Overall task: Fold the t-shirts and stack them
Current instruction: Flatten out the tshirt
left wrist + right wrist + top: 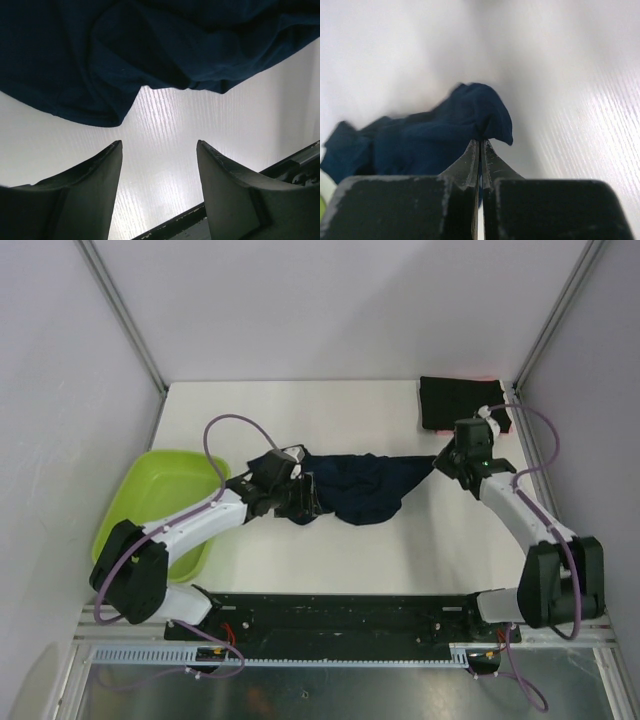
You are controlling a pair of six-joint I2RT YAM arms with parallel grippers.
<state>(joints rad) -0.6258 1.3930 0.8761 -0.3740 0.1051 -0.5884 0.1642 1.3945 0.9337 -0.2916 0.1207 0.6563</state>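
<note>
A crumpled dark navy t-shirt (365, 485) lies mid-table, pulled out toward the right. My right gripper (440, 460) is shut on its right tip. In the right wrist view the fingers pinch a fold of the navy t-shirt (430, 135) at the closed right gripper (481, 141). My left gripper (305, 498) sits at the shirt's left end. In the left wrist view the left gripper (159, 142) is open over bare table, with the navy t-shirt (125, 50) just beyond its tips. A folded black t-shirt (455, 400) lies at the back right, a thin red-pink edge along its far side.
A lime-green plastic tub (160, 510) sits at the left, partly off the table (300, 410), under the left arm. Metal frame posts rise at both back corners. A black base rail (340, 615) runs along the near edge.
</note>
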